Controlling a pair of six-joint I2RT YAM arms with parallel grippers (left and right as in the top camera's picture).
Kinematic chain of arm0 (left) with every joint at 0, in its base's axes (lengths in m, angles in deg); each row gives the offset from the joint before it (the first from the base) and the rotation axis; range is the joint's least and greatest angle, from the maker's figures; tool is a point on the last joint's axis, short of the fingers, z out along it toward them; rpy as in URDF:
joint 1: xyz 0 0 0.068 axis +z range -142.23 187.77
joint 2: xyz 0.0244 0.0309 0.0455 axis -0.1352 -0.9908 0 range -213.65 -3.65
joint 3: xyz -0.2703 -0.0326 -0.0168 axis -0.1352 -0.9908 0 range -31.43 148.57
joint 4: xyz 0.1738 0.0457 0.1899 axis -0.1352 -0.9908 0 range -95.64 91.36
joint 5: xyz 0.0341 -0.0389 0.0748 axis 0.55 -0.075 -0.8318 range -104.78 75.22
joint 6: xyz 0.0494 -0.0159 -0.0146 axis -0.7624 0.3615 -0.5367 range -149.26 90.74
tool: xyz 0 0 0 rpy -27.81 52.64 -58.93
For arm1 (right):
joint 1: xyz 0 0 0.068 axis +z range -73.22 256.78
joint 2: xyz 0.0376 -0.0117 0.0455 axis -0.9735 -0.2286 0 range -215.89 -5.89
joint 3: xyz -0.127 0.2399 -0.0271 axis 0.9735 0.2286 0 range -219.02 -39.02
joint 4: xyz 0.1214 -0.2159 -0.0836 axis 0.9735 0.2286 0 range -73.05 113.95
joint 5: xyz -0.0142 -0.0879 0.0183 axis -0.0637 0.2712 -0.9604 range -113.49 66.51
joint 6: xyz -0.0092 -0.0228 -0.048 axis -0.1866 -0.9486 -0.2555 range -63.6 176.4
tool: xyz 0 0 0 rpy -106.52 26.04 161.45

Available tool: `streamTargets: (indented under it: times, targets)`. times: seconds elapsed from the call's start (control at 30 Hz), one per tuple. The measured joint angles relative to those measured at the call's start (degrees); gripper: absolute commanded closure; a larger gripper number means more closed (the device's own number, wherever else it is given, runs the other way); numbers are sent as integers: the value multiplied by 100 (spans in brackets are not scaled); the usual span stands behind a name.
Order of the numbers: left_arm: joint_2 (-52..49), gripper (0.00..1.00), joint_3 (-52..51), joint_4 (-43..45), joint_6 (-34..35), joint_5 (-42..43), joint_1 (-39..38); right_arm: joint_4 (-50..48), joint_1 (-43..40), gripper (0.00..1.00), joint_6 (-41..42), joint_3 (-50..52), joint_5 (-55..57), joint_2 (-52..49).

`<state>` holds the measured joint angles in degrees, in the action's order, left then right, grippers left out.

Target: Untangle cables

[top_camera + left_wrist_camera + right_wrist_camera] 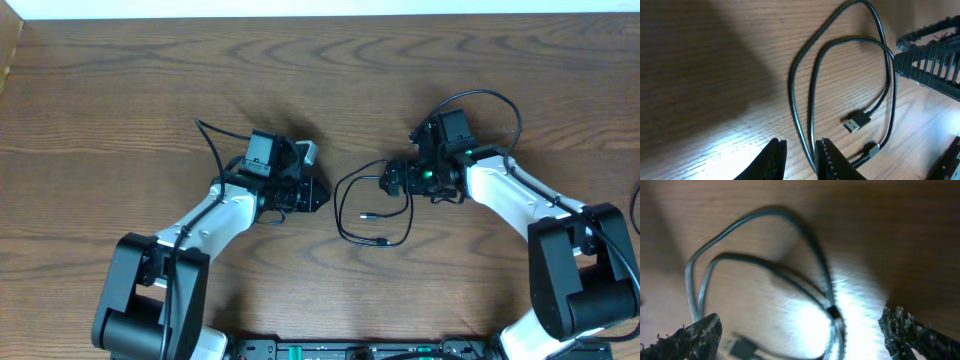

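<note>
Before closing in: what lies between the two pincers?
The black cable, looped with both plugs showing, lies between the left pincer and the right pincer. The overhead view shows it best.

I can read no text, label, brand, number or sign in any of my three views. The plug (856, 121) on the black cable (792, 87) shows no marking that I can make out in my left wrist view. My right wrist view is too blurred to tell.
</note>
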<state>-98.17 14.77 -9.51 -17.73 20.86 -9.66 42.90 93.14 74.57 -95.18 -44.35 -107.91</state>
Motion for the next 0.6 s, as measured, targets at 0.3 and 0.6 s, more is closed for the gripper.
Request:
streamTargets:
  times: [0.3, 0.6]
  targets:
    - [0, 75, 0, 74, 2, 0, -39, 431, -7, 1, 114, -4, -874, -37]
    - [0, 75, 0, 74, 2, 0, -39, 468, -214, 1, 118, 162, -1215, -20]
